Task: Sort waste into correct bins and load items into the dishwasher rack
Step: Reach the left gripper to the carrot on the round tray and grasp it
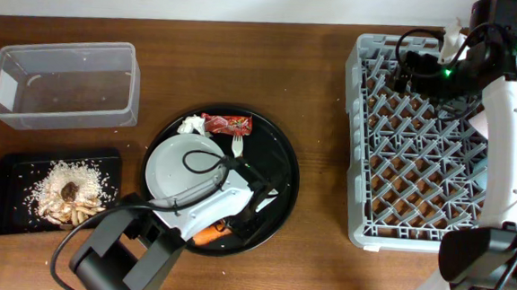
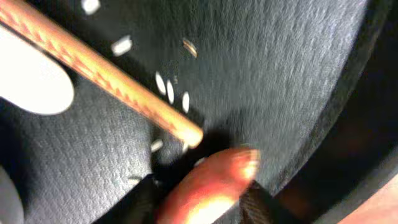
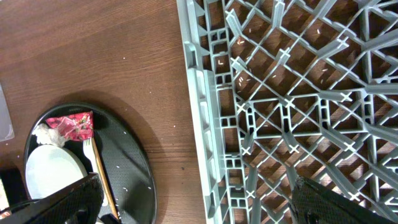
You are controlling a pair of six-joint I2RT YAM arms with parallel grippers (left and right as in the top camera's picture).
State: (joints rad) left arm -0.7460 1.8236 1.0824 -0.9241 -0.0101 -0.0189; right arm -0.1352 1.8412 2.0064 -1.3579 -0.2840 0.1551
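Orange carrot [image 2: 208,190] fills the bottom of the left wrist view. The left end effector [image 2: 199,200] has a dark finger on each side of it and is still closing around it, though the frame is blurred. Just beyond the carrot's tip lies the wooden handle of a fork on the round black tray [image 2: 280,81], with loose rice grains around it and the pale plate [image 2: 31,84] behind.

The carrot is rounded and tapered, so a shallow grip could let it squirt out during a lift. A finger could also nudge the fork.

Farther off, the red wrapper [image 1: 227,123] has print too small to read. The flat black tray [image 1: 10,170] holds rice. The clear tub [image 1: 67,48] carries a white label [image 1: 6,89] with no legible writing.

Farthest away, over the grey rack [image 1: 366,152], the right end effector [image 3: 196,202] has its fingers wide apart, holding nothing.
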